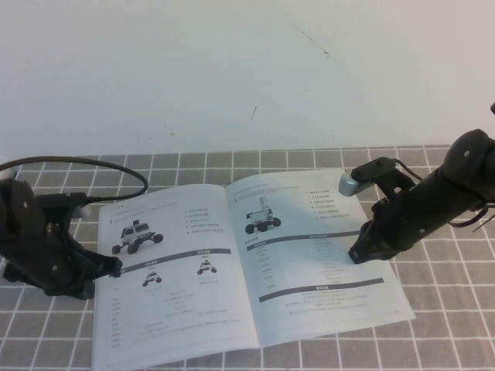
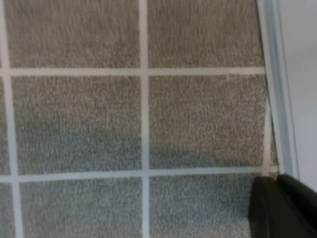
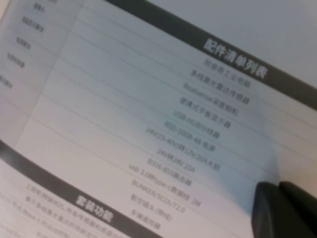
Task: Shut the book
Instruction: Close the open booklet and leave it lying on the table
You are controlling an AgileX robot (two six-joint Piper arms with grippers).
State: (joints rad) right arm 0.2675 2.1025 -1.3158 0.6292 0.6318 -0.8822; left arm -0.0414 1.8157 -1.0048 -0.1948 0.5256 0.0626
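High view: open book [image 1: 240, 263] lies flat mid-table on the checked mat [image 1: 448, 325], its near-left corner cut off. Right gripper [image 1: 360, 253], pinched narrow, sits on the right page. Left gripper [image 1: 110, 267], likewise narrow, meets the book's left edge, contact hard to judge.

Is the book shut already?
No, the book lies open, both pages showing; the left gripper sits at its left edge, the right gripper over its right page.

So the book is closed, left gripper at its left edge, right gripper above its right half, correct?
No, the high view shows the book lying open; the left gripper is at its left edge, the right gripper above its right half.
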